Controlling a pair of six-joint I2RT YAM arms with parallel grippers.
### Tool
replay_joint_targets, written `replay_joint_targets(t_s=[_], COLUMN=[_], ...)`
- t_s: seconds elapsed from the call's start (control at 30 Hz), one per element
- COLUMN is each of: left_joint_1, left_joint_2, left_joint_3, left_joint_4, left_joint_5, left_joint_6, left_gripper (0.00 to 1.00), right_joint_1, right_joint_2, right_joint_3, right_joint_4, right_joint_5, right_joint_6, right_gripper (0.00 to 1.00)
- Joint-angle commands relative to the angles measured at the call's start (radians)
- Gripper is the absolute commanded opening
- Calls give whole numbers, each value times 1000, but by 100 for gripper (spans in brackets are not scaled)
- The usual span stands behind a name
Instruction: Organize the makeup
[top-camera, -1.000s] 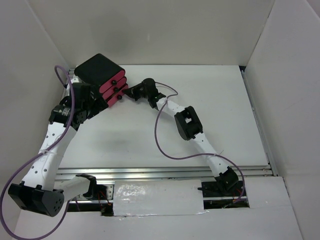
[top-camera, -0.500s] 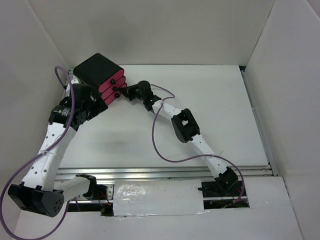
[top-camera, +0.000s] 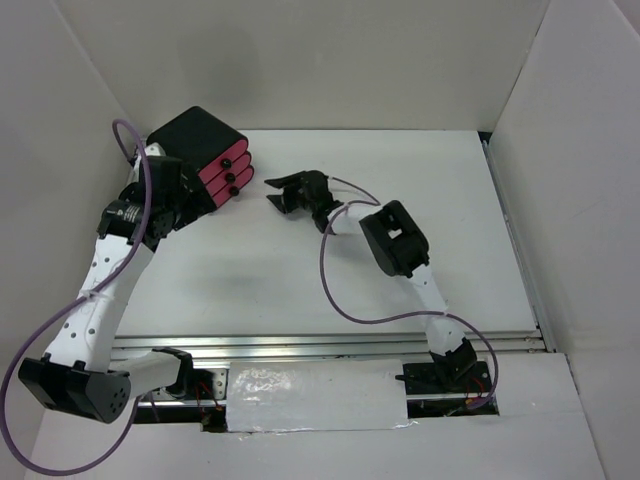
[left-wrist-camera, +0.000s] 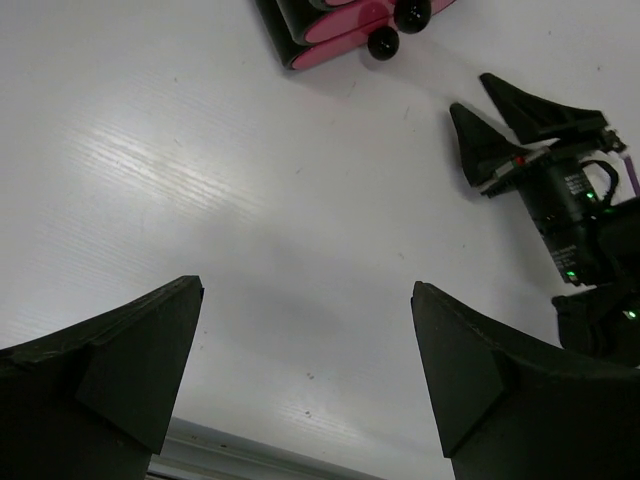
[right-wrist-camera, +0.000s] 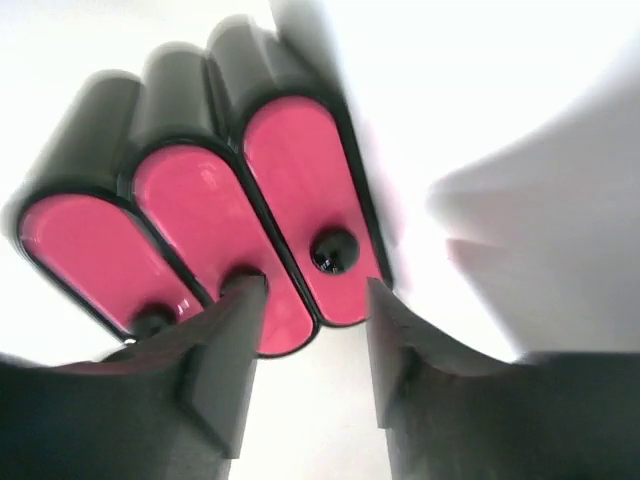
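Right claw (top-camera: 270, 193) is drawn back from pink drawers (top-camera: 225, 179), open, empty.
Makeup is unseen; slick knobs (right-wrist-camera: 333, 250) are best pinched.

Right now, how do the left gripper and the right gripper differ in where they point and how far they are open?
The right gripper points at the pink drawer fronts of the black box; the left gripper points down at the table. The left gripper is opened wider than the right gripper. Both are open and hold nothing.
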Motion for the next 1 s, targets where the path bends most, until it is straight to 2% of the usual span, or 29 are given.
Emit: replay_joint_targets(t_s=[0.0, 0.03, 0.07, 0.1, 0.13, 0.17, 0.2, 0.23, 0.27, 0.37, 0.43, 0.57, 0.87, 0.97], left_joint_1=[6, 9, 16, 20, 23, 29, 32, 36, 36, 41, 44, 44, 44, 44], left_joint_2=[57, 71, 83, 107, 118, 127, 152, 161, 173, 206, 209, 195, 5, -47], left_joint_3=[70, 85, 120, 137, 160, 210, 235, 289, 315, 375, 392, 413, 207, 154], left_joint_4=[35, 32, 29, 28, 29, 29, 28, 21, 15, 0, 1, -18, -6, -25], left_joint_5=[-12, -18, -25, -29, -23, -17, -8, -8, -15, -66, -78, -68, 57, 45], left_joint_6=[58, 62, 75, 82, 102, 113, 128, 162, 177, 225, 242, 227, 184, 159], left_gripper=[99, 99, 99, 99, 99, 99, 99, 99, 99, 99, 99, 99, 99, 100], right_joint_1=[-105, -125, -162, -176, -190, -202, -219, -219, -219, -213, -214, -214, -214, -214], right_joint_2=[-217, -259, -341, -380, -452, -490, -527, -600, -641, -829, -973, -1205, -1498, -1569], right_joint_3=[-89, -97, -94, -56, -22, 9, 67, 99, 133, 100, 77, 87, 227, 233], right_joint_4=[-2, -59, -136, -337, -456, -566, -775, -893, -1055, -1255, -1329, -1504, -1782, -1834], right_joint_5=[-40, -66, -91, -120, -129, -133, -96, -50, -4, 195, 327, 404, 482, 519], right_joint_6=[-198, -249, -382, -464, -539, -702, -789, -860, -1002, -1159, -1189, -1261, -1293, -1276], right_gripper=[65, 73, 82, 99, 100, 100, 100, 100, 100, 100, 100, 100, 100, 100])
